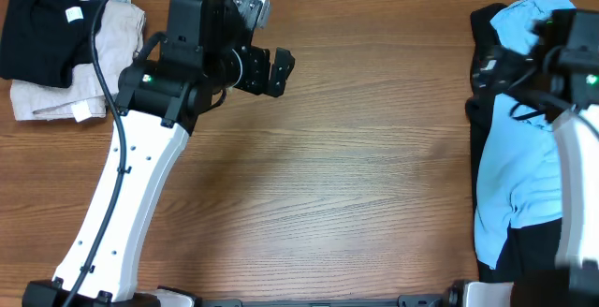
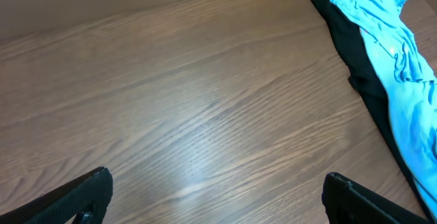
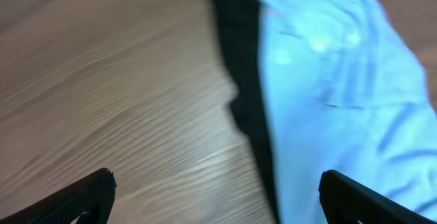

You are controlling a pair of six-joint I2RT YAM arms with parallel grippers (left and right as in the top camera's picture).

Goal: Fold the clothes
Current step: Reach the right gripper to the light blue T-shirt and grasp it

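the light blue t-shirt (image 1: 517, 171) lies crumpled on the black garment (image 1: 479, 148) at the right edge of the table (image 1: 356, 176), the right gripper (image 3: 217, 177) spread wide above them, the left gripper (image 2: 217, 179) spread wide too, well apart from them.

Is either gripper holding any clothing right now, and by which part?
Nothing is held. The left gripper is open over bare table; the right gripper is open above the light blue T-shirt and black garment.
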